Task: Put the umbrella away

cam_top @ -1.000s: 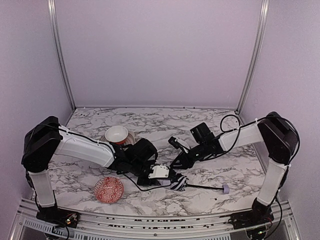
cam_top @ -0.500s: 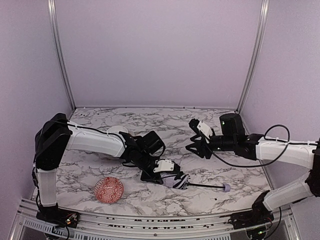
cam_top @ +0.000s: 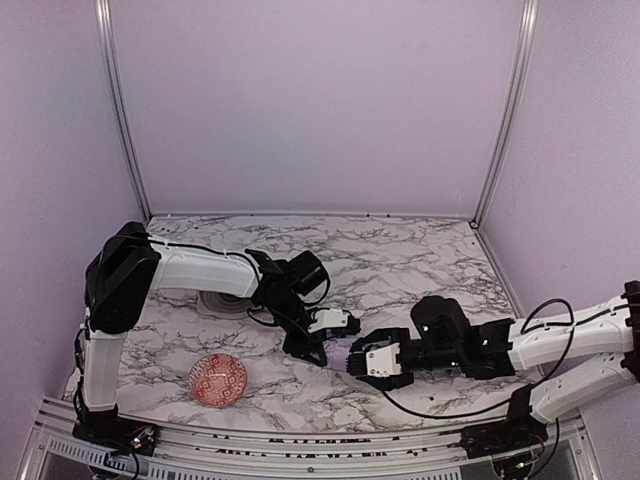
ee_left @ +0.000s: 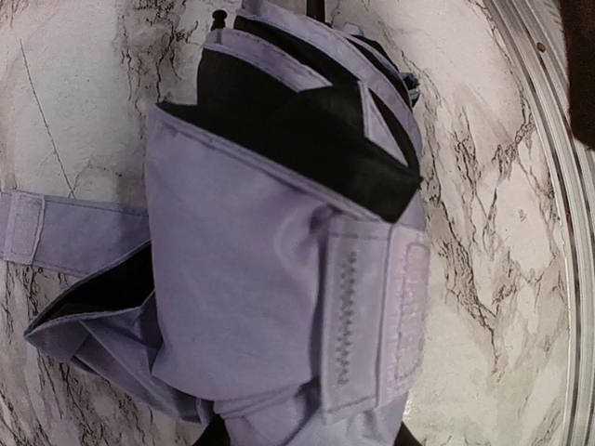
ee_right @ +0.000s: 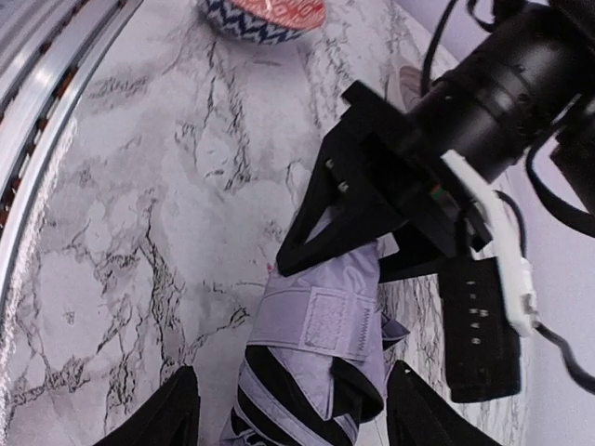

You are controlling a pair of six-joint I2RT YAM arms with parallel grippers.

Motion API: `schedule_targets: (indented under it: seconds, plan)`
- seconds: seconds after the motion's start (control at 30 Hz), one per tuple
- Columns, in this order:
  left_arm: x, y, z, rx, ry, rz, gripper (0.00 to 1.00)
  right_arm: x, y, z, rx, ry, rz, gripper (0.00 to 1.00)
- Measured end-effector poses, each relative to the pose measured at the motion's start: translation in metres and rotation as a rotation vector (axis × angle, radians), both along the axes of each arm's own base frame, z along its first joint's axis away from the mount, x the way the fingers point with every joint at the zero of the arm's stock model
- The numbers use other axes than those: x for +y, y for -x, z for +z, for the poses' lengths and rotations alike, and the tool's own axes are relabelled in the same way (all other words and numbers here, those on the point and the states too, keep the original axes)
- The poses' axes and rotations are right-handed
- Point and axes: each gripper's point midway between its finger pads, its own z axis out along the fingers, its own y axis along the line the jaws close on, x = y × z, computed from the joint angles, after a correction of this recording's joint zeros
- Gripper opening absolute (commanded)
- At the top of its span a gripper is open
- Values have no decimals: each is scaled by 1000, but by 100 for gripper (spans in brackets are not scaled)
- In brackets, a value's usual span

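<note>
The umbrella (ee_right: 311,348) lies folded on the marbled bench (cam_top: 400,250), near the front edge and a little right of centre, between the two arms. Its lavender fabric is bunched into pleats with black showing in the folds, and a fastening strap (ee_left: 372,316) is wrapped across the bundle. A second strap end (ee_left: 46,228) trails flat onto the bench.

The left gripper (ee_right: 339,265) is clamped on one end of the bundle, its black fingers (ee_right: 321,218) pressing the fabric from both sides. The right gripper (ee_right: 296,372) is at the other end with its jaws spread wide. One finger stands on each side of the umbrella, and neither pinches it.

A red patterned bowl (cam_top: 218,380) sits near the front-left of the bench, well apart from the umbrella.
</note>
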Motion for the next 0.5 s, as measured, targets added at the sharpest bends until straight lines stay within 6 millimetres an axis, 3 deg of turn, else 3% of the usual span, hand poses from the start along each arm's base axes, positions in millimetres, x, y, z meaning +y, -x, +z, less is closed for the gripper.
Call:
schedule_targets:
  seconds: [0.1,0.17,0.2,0.37,0.5]
  plan:
    - [0,2,0,28,6,-3,0,3,-1,-31,-67,130,21,77]
    - [0,6,0,48,10,-8,0,0,-12,-48,-115,208,-5,97]
    - [0,7,0,56,13,-10,0,-1,-17,-53,-132,235,-22,99]
    - [-1,8,0,98,24,-3,0,-2,-34,-61,-216,301,-65,98]
    - [0,9,0,120,29,-5,0,0,-37,-63,-232,303,-76,88]
